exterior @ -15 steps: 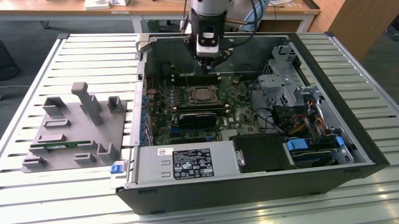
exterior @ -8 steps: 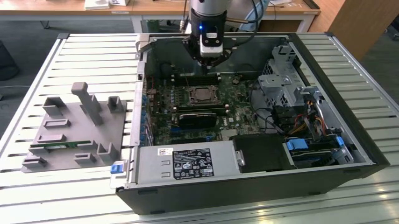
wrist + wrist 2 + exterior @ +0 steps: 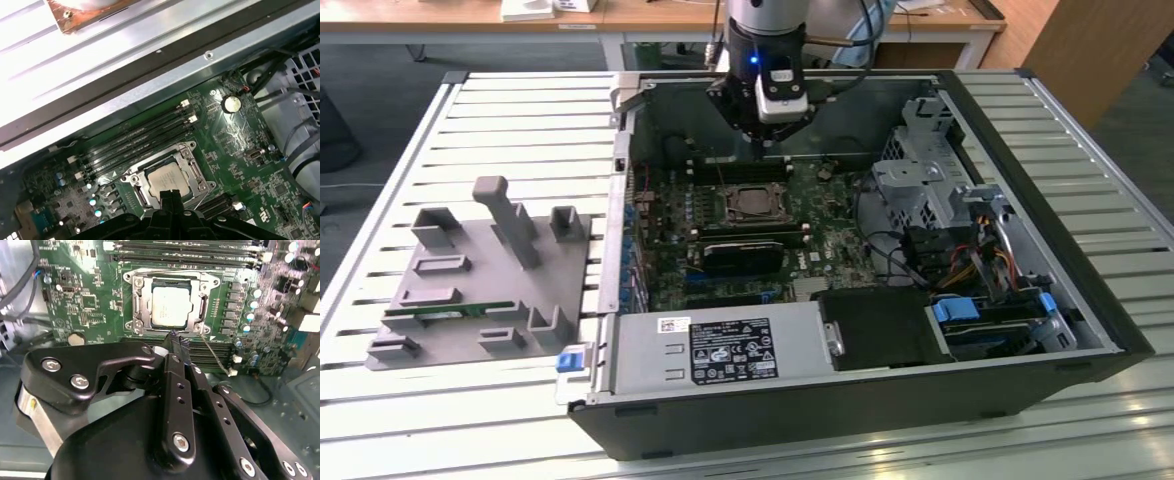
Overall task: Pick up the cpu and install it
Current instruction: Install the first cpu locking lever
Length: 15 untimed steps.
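The cpu (image 3: pixel 750 203) lies flat in the socket of the green motherboard (image 3: pixel 670 262) inside the open computer case, its silver-grey top facing up. Both wrist views show it framed by the metal socket bracket: cpu (image 3: pixel 171 306), cpu (image 3: pixel 169 178). My gripper (image 3: pixel 758 150) hangs above the board, just past the socket's far edge and toward the memory slots. Its black fingers come together in one narrow tip (image 3: pixel 175 336) with nothing between them, and the tip (image 3: pixel 167 195) is near the cpu's edge without touching it.
A grey plastic holder block (image 3: pixel 480 280) with a green memory stick (image 3: pixel 440 310) sits on the slatted table at the exterior view's left. Inside the case are a power supply (image 3: pixel 720 350), a drive cage (image 3: pixel 927 180), cables (image 3: pixel 974 265) and memory slots (image 3: pixel 135 142).
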Tool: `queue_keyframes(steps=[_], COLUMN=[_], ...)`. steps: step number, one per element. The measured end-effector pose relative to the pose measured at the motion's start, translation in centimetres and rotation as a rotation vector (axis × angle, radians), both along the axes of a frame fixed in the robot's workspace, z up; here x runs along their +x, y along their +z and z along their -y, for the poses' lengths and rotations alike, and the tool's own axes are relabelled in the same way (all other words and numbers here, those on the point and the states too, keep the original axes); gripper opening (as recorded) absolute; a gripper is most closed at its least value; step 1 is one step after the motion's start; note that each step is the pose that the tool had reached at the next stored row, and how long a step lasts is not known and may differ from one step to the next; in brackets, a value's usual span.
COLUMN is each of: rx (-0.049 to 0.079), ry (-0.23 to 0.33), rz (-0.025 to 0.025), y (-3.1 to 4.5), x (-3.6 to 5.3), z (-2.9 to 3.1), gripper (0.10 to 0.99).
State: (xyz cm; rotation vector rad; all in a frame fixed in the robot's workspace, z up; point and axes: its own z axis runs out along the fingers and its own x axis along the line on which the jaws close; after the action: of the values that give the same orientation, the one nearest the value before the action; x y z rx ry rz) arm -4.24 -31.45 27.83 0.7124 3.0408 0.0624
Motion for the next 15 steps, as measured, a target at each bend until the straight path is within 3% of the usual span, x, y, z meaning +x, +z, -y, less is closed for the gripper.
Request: queue_keyframes(steps=[7, 15], rx=[0.000, 0.000], ry=[0.095, 0.239], rz=[-0.0001, 0.0000], y=[-0.01, -0.08], x=[0.00, 0.00], z=[0.00, 0.00], gripper=[0.106, 0.106])
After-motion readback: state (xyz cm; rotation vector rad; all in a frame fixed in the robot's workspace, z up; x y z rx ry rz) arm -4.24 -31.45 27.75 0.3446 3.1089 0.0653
